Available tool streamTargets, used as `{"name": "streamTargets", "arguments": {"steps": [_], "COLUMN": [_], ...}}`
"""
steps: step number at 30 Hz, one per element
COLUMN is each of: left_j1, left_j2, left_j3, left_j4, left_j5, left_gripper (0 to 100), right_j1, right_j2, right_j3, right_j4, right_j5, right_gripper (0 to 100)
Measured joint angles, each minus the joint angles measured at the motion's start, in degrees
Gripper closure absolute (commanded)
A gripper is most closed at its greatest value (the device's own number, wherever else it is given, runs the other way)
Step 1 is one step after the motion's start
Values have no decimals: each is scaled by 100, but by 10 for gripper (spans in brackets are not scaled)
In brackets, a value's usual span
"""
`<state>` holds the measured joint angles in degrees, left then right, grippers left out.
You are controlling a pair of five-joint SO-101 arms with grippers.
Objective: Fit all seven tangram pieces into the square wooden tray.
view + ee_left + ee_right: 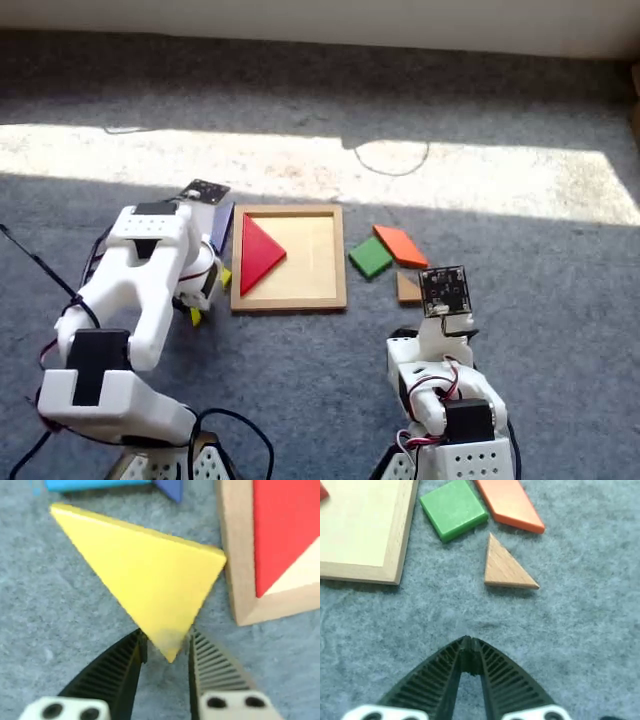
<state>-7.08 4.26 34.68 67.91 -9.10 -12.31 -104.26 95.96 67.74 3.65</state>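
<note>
The square wooden tray (290,302) holds a red triangle (258,252) against its left side. In the left wrist view my left gripper (167,644) is closing on one corner of a yellow triangle (145,570), just outside the tray's rim (235,555). Part of the yellow triangle (225,277) peeks out from under the left arm. My right gripper (470,652) is shut on nothing, over bare carpet short of a plain wooden triangle (505,570). A green square (452,507) and an orange parallelogram (510,502) lie right of the tray.
A light blue piece (95,484) and a dark blue piece (170,487) lie beyond the yellow triangle, left of the tray. Grey carpet covers the floor, with a sunlit band behind the tray. A thin cable (390,160) loops there.
</note>
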Motion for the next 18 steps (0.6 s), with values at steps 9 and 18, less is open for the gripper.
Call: {"name": "streamTargets", "arguments": {"steps": [9,18], "left_j1": [141,141], "left_j2": [0,-853], "left_j3": [0,0], "left_j4": [-62,220], "left_j5": [-545,-519], "left_gripper": [995,943], "right_j1": [0,0], "right_j2": [0,0], "right_j3": [0,0], "right_j4": [0,0], "right_j5": [0,0], "right_gripper": [989,989]}}
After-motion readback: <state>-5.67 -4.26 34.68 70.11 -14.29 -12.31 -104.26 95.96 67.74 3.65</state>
